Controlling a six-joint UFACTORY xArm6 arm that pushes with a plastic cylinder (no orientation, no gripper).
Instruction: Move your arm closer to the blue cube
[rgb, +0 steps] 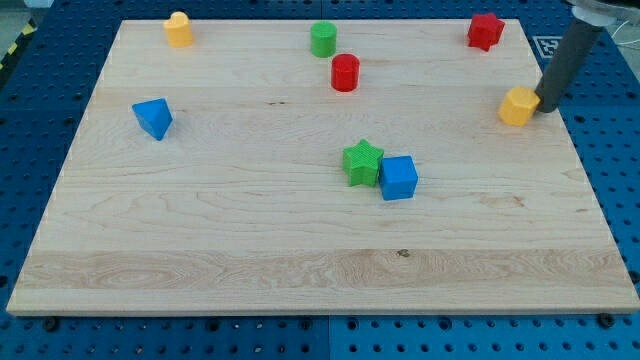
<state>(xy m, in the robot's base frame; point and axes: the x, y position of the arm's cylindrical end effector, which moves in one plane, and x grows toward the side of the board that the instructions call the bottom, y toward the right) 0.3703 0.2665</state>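
The blue cube sits right of the board's middle, touching a green star on its left. My tip is at the board's right edge, just right of a yellow block and touching or nearly touching it. The tip is far to the upper right of the blue cube.
A blue triangular block lies at the left. A yellow block is at the top left. A green cylinder and a red cylinder stand at the top middle. A red star is at the top right. The wooden board rests on a blue pegboard.
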